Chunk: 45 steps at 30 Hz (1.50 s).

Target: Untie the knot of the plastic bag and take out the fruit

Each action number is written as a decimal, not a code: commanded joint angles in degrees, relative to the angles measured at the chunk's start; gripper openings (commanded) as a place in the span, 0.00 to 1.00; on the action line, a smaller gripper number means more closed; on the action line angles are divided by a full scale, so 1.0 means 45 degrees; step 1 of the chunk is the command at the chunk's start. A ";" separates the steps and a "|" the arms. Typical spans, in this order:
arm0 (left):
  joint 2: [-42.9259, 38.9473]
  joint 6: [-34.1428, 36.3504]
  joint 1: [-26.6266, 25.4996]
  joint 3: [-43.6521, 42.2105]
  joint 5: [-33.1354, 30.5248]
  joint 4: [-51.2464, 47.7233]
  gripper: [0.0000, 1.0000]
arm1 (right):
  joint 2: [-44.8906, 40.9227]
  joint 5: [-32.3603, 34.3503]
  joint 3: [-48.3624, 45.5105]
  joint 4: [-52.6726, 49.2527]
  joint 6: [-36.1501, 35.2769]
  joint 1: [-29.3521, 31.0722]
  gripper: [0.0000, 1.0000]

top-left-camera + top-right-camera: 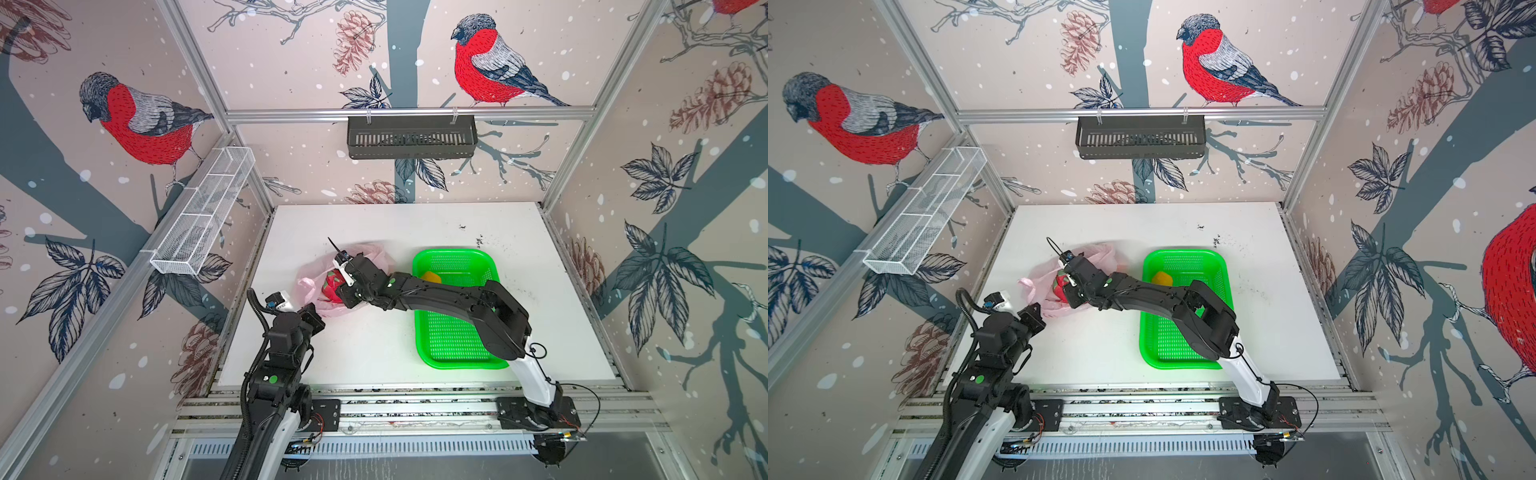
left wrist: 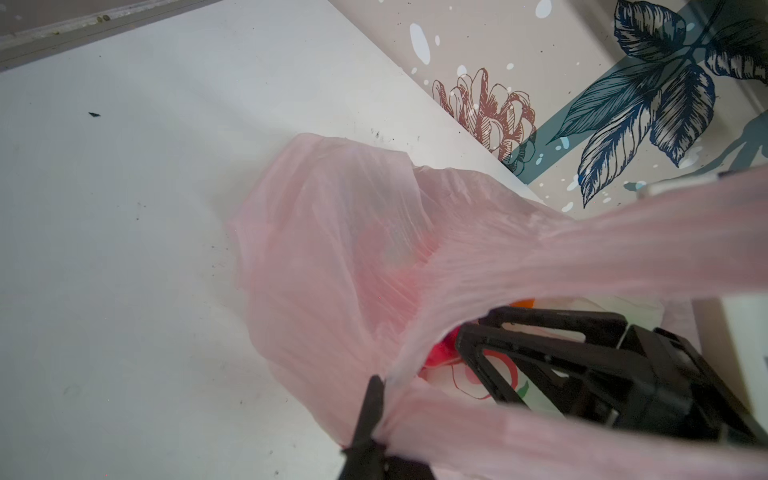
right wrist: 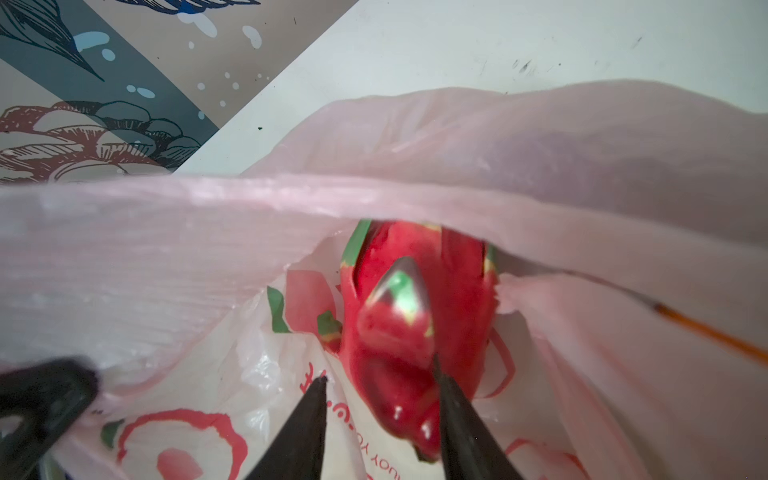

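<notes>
Fruit [image 1: 432,276] in basket [image 1: 453,340], both top views only

Black arms [image 1: 440,293], white lower links [image 1: 536,374], green dots [image 1: 273,379].

I work in a robot lab's test cell. A white tabletop [image 1: 374,353] is boxed in by aluminium frame bars [image 1: 407,113] and wall panels [image 1: 291,62] printed with birds and pine cones. My left arm [image 1: 282,345] and right arm [image 1: 478,299] are mounted on a slotted rail [image 1: 415,409] at the near edge. A white wire tray [image 1: 203,216] hangs on the left wall, and a black rack [image 1: 411,137] on the far one.
</notes>
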 commanded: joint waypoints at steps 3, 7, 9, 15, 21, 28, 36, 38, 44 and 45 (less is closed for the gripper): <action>-0.0125 0.0210 -0.0002 -0.0068 0.0318 0.0605 0.00 | 0.0348 0.0465 0.0881 -0.0678 -0.0899 0.0091 0.53; -0.0265 0.0180 0.0003 -0.0097 0.0347 0.0641 0.00 | 0.0406 0.0519 0.1248 -0.0715 -0.1404 0.0080 0.58; -0.0363 0.0178 0.0003 -0.0112 0.0349 0.0661 0.00 | 0.0529 0.0438 0.1517 -0.0705 -0.1714 0.0084 0.63; -0.0657 0.0183 0.0003 -0.0156 0.0463 0.0704 0.00 | 0.1713 0.0117 0.3058 -0.1305 -0.2201 -0.0085 0.76; -0.0762 0.0220 -0.0007 -0.0213 0.0539 0.0799 0.00 | 0.2603 -0.0042 0.4086 -0.1652 -0.2590 -0.0151 0.91; -0.0684 0.0214 0.0003 -0.0312 0.0596 0.0923 0.00 | 0.3319 -0.0249 0.4836 -0.2276 -0.2500 -0.0230 0.99; -0.0736 0.0214 0.0003 -0.0372 0.0611 0.0927 0.00 | 0.3771 0.0005 0.4915 -0.2433 -0.2092 -0.0283 0.99; -0.0745 0.0215 0.0003 -0.0373 0.0627 0.0937 0.00 | 0.3844 0.0049 0.4855 -0.2360 -0.1986 -0.0291 0.99; -0.0763 0.0194 0.0003 -0.0411 0.0695 0.0956 0.00 | 0.3970 -0.0023 0.4796 -0.2139 -0.1635 -0.0349 0.95; -0.0761 0.0201 0.0003 -0.0410 0.0680 0.0956 0.00 | 0.3979 -0.0015 0.4794 -0.2121 -0.1609 -0.0364 0.94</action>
